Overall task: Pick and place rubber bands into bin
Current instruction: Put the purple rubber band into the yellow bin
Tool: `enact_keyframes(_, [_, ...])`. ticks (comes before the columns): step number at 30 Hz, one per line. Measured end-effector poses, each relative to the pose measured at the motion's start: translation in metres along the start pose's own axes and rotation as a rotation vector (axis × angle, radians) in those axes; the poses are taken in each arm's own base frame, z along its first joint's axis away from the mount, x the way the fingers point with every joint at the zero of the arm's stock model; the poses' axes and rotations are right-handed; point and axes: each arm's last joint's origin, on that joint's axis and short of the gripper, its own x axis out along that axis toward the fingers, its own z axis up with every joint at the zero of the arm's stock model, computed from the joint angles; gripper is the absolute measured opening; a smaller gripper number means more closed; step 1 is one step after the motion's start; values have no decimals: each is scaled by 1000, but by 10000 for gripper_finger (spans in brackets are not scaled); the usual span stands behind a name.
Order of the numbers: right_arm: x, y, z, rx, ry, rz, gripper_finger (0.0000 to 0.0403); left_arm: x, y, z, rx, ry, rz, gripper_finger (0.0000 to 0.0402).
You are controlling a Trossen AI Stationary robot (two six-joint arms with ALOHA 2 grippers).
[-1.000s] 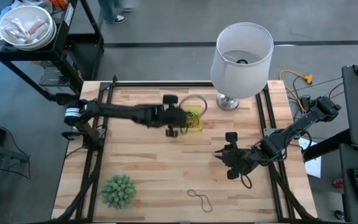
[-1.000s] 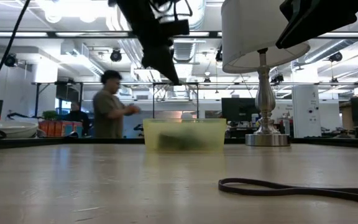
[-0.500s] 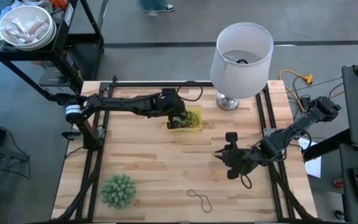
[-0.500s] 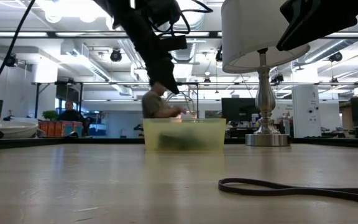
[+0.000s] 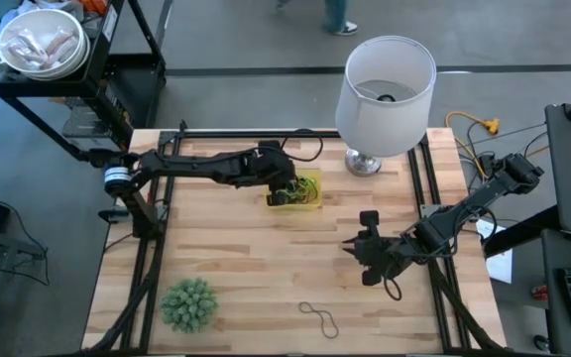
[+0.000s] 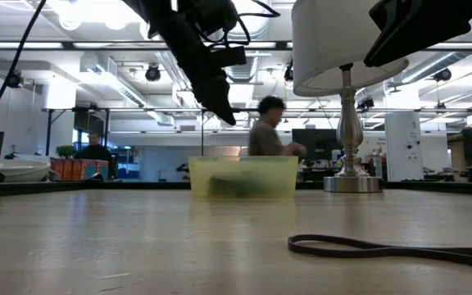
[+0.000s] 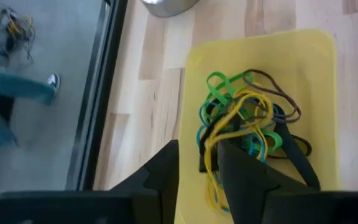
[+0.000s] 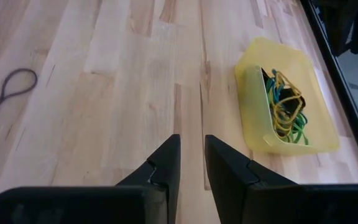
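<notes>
The yellow bin stands on the wooden table at its far middle and holds a tangle of green, yellow, blue, brown and black rubber bands. My left gripper hovers open just above the bin's left part, fingers slanting down, clear of the rim. A black rubber band lies flat on the table near the front edge and shows in the low view. My right gripper waits above the table's right half, fingers slightly apart with nothing between them.
A lamp with a big white shade stands at the far right, its metal base close to the bin. A spiky green ball sits at the near left. Black frame rails line the table's sides. A person walks in the room behind.
My left arm has swung toward the table's far edge, carrying its gripper over the bin and a little down. In the last half second it has moved only a little. The person in the room behind has walked to the right.
</notes>
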Motion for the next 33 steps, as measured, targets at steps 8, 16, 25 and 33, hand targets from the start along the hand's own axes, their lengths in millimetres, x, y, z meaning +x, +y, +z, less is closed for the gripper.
enact_keyframes(8, [19, 14, -7, 37, -89, 98, 68, -32, -26, -2, -18, 66, -83, 101])
enact_keyframes(16, [55, 51, -2, -75, -143, 465, 68, -63, -90, -7, 111, 67, -207, 101])
enact_keyframes(25, [96, 81, 19, -113, -58, 507, 77, -79, -153, -51, 198, 1, -304, 101])
enact_keyframes(33, [122, 84, 51, -130, 66, 512, 118, -103, -166, -83, 126, -78, -341, 101])
